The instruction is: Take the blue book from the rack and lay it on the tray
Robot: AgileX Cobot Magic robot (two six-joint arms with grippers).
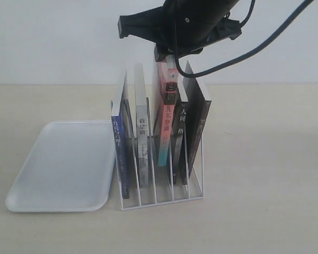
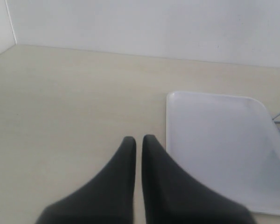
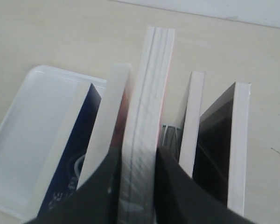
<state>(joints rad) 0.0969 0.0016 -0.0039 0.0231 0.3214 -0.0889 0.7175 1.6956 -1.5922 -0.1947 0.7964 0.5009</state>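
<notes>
The blue book (image 1: 119, 153) stands in the leftmost slot of the white wire rack (image 1: 164, 203), beside the frosted tray (image 1: 58, 164). My right gripper (image 1: 170, 53) hangs over the rack and is shut on the thick red-and-teal-spined book (image 1: 166, 121), which stands higher than its neighbours. In the right wrist view my right gripper (image 3: 137, 154) clamps that book's page edge (image 3: 147, 93), and the blue book (image 3: 70, 158) is two slots away, untouched. My left gripper (image 2: 138, 138) is shut and holds nothing, low over the table beside the tray (image 2: 219, 144). It is out of the exterior view.
A grey-spined book (image 1: 142, 143) stands between the blue and the red-and-teal one. Two black-spined books (image 1: 193, 127) lean in the right slots. The tray (image 3: 18, 121) holds nothing. A white wall rises behind the beige table (image 1: 265, 159).
</notes>
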